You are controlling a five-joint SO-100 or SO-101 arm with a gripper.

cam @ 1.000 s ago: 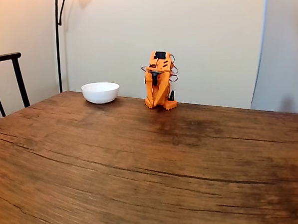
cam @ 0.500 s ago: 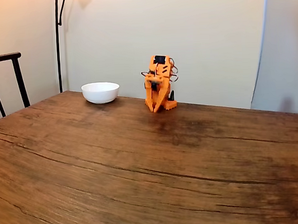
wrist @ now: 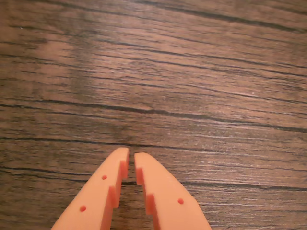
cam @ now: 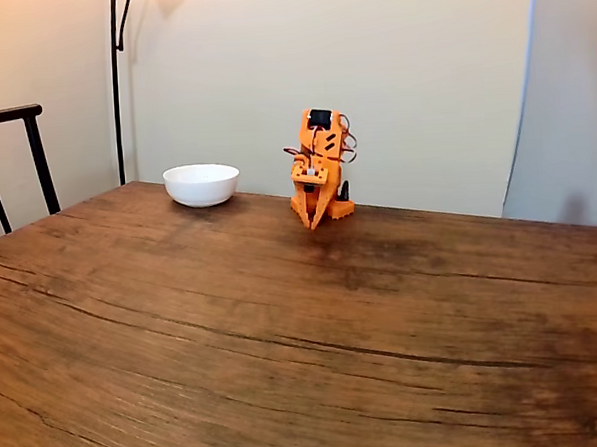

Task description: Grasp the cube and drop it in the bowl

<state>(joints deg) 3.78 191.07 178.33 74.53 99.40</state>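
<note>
The white bowl [cam: 201, 184] stands near the table's far edge, left of the orange arm [cam: 319, 167] in the fixed view. The arm is folded at the far side of the table, and its gripper [cam: 313, 221] points down close to the wood. In the wrist view the gripper [wrist: 131, 155] hangs over bare wood grain. Its two orange fingers [wrist: 103, 191] nearly touch at the tips, with nothing between them. The cube is out of view.
The brown wooden table [cam: 284, 334] stretches from the arm toward the camera. A dark chair back [cam: 15, 158] stands at the left edge, a black lamp pole [cam: 117, 83] rises behind the bowl, and a plain wall closes the back.
The arm has leaned forward from its folded pose, and the gripper has swung down toward the table in front of the base. The bowl has not moved.
</note>
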